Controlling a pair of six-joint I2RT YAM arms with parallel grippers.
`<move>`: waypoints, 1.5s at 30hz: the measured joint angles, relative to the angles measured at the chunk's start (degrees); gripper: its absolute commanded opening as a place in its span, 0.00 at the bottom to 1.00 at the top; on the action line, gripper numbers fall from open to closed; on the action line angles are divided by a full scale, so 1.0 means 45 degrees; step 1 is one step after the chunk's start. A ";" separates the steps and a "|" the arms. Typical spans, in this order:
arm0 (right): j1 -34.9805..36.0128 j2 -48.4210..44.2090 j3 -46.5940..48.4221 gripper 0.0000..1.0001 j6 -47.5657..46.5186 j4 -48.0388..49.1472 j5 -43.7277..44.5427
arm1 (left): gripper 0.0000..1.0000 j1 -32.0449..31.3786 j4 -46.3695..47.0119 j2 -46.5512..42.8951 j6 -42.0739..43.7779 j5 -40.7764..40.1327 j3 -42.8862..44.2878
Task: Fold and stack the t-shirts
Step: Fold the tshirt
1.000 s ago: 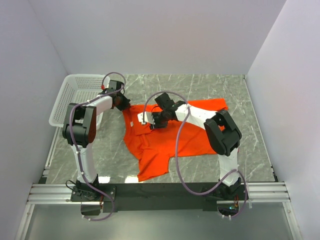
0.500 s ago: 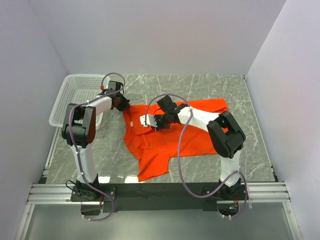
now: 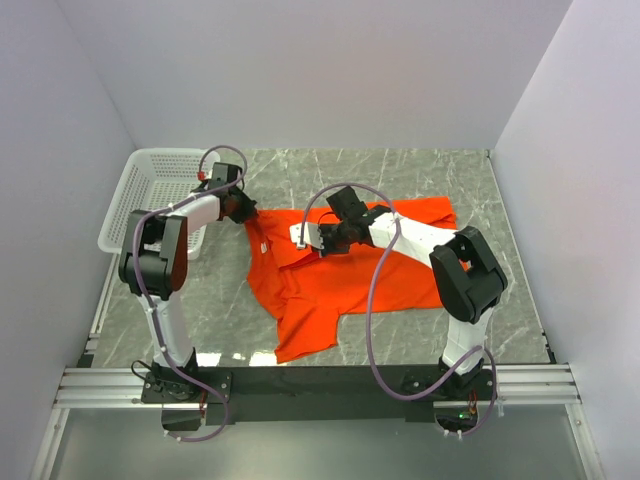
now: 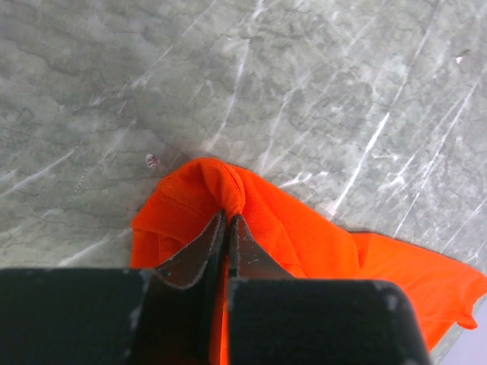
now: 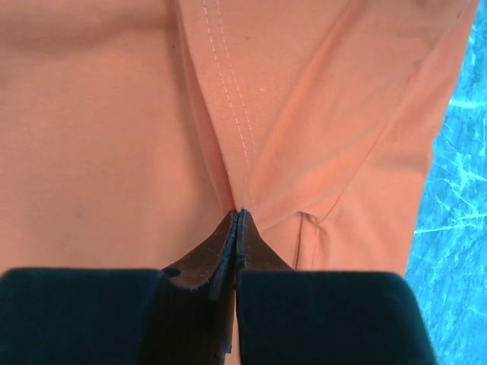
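The orange-red t-shirt [image 3: 345, 280] lies rumpled on the grey marble table [image 3: 430, 170], to the right of the white mesh basket [image 3: 135, 190]. The left gripper [image 4: 228, 220] is pinched tight on a bunched edge at the shirt's far-left corner; the right gripper [image 5: 238, 217] is clamped closed on a fold beside a stitched seam

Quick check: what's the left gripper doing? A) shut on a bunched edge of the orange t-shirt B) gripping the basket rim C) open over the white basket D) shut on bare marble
A: in the left wrist view the left gripper pinches a bunched fold of the t-shirt.
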 measured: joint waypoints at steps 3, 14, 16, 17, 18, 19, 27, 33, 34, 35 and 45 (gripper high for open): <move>0.0000 -0.0010 -0.0019 0.01 0.0010 0.0005 -0.0078 | 0.12 0.0000 0.0194 -0.0214 0.0146 0.0005 -0.0180; -0.0005 -0.0044 -0.0107 0.01 0.0233 0.0015 -0.0160 | 0.23 0.0000 0.0389 -0.0801 0.0539 0.0000 -0.0413; -0.0005 -0.0068 -0.0228 0.01 0.0228 0.0019 -0.0170 | 0.23 0.0000 0.0432 -0.0937 0.0602 0.0000 -0.0510; -0.0005 -0.0073 -0.0287 0.01 0.0228 0.0010 -0.0175 | 0.24 0.0000 0.0427 -0.0996 0.0631 0.0000 -0.0529; -0.0010 -0.0078 -0.0330 0.01 0.0228 0.0019 -0.0180 | 0.24 0.0000 0.0447 -0.1020 0.0670 0.0000 -0.0529; -0.0010 -0.0092 -0.0384 0.01 0.0228 0.0015 -0.0185 | 0.24 0.0000 0.0471 -0.1035 0.0704 0.0000 -0.0529; -0.0087 -0.0155 -0.0413 0.01 0.0248 0.0010 -0.0282 | 0.23 0.0000 0.0568 -0.1044 0.1010 0.0000 -0.0568; -0.0355 -0.0209 -0.0413 0.02 0.0287 0.0015 -0.0432 | 0.20 0.0000 0.0801 -0.1214 0.1345 0.0029 -0.0967; -0.0393 -0.0209 -0.0413 0.02 0.0291 0.0010 -0.0442 | 0.19 0.0000 0.0874 -0.1268 0.1433 0.0049 -0.1039; -0.0418 -0.0209 -0.0418 0.02 0.0296 0.0010 -0.0461 | 0.15 0.0000 0.0981 -0.1341 0.1491 0.0083 -0.1107; -0.0427 -0.0214 -0.0656 0.02 0.0340 0.0034 -0.0534 | 0.16 0.0000 0.1579 -0.1870 0.1909 0.0476 -0.1219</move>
